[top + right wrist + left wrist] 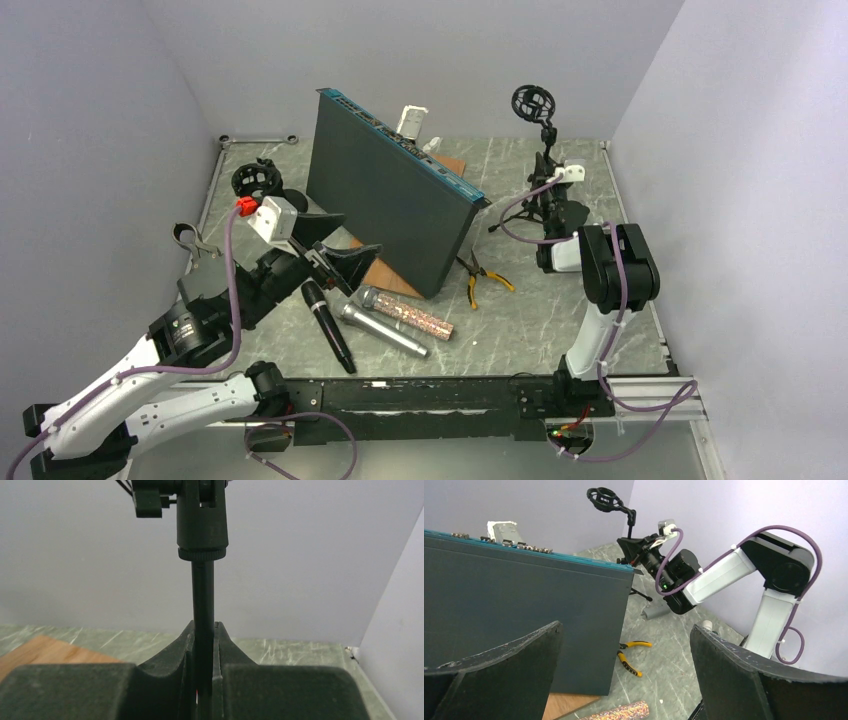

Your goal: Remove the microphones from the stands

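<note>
The microphone stand (545, 150) is at the back right. Its black ring mount (531, 102) on top looks empty, and it also shows in the left wrist view (605, 499). My right gripper (548, 200) is shut on the stand's thin pole (203, 600), which runs up between the jaws (202, 647). A black microphone (328, 325) lies on the table at front left. A silver microphone (385, 322) and a glittery one (412, 313) lie next to it. My left gripper (337, 247) is open and empty high above the table, and its wide-apart jaws show in the left wrist view (624, 680).
A large dark flat panel (385, 195) stands on edge across the middle, on a wooden board (385, 275). Yellow-handled pliers (480, 280) lie right of it. A second black ring mount (253, 180) stands at the left behind my left arm. Walls close in on three sides.
</note>
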You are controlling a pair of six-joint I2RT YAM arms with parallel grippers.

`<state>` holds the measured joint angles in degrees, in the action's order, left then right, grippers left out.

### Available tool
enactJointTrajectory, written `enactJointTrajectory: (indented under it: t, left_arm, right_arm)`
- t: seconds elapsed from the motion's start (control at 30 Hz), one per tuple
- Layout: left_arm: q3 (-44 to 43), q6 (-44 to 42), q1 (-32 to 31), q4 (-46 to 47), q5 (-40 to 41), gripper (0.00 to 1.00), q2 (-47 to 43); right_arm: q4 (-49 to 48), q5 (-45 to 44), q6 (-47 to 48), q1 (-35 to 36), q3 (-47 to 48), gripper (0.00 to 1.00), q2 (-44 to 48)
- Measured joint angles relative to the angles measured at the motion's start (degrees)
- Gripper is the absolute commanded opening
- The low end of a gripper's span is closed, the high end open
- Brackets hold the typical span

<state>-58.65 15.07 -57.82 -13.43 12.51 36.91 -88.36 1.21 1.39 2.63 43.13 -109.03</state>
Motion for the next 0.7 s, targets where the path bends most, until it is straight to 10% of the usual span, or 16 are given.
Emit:
enactJointTrajectory:
  t: [0.07, 0.2, 0.37, 0.7]
  left_arm:
    - [0.59, 0.00, 0.00, 0.74, -0.09, 0.99, 0.20]
    - [2.12, 0.13, 0.00, 1.90, -0.22, 0.99, 0.22]
    - [3.26, 0.68, 0.00, 1.88, -0.22, 1.00, -0.17]
    - [4.44, 2.69, 0.00, 1.88, -0.61, 0.99, -3.13]
  right_arm:
    - [-0.02, 0.42, -0.37, 0.26, -2.84, 0.07, 1.68]
    - [0.15, -1.66, -1.57, 0.09, -8.02, 0.63, 4.66]
    - [1.92, -8.26, -1.20, 3.10, -18.47, 0.98, 6.12]
    - [22.23, -25.81, -3.78, 10.21, -20.04, 1.00, 33.38]
